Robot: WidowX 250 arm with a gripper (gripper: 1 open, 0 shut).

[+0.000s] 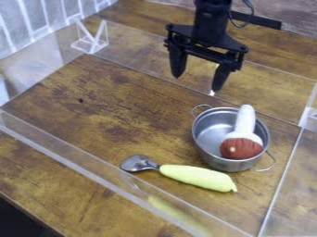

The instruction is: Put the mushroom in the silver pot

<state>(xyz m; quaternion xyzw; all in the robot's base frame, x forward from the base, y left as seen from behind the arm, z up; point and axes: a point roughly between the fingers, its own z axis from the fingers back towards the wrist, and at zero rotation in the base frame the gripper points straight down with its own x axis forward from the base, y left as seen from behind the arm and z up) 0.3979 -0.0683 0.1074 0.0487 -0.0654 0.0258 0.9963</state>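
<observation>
The mushroom (pixel 243 137) lies on its side inside the silver pot (pixel 213 141), its reddish-brown cap toward the front and its cream stem leaning over the pot's far right rim. The pot stands at the right of the wooden table. My gripper (pixel 201 74) hangs above the table behind the pot, pointing down. Its two dark fingers are spread wide apart with nothing between them. It is clear of both pot and mushroom.
A yellow-handled utensil (pixel 186 173) with a metal tip lies in front of the pot. Clear acrylic walls (pixel 74 157) border the table on the front, right and back. A small clear stand (pixel 89 39) sits at the back left.
</observation>
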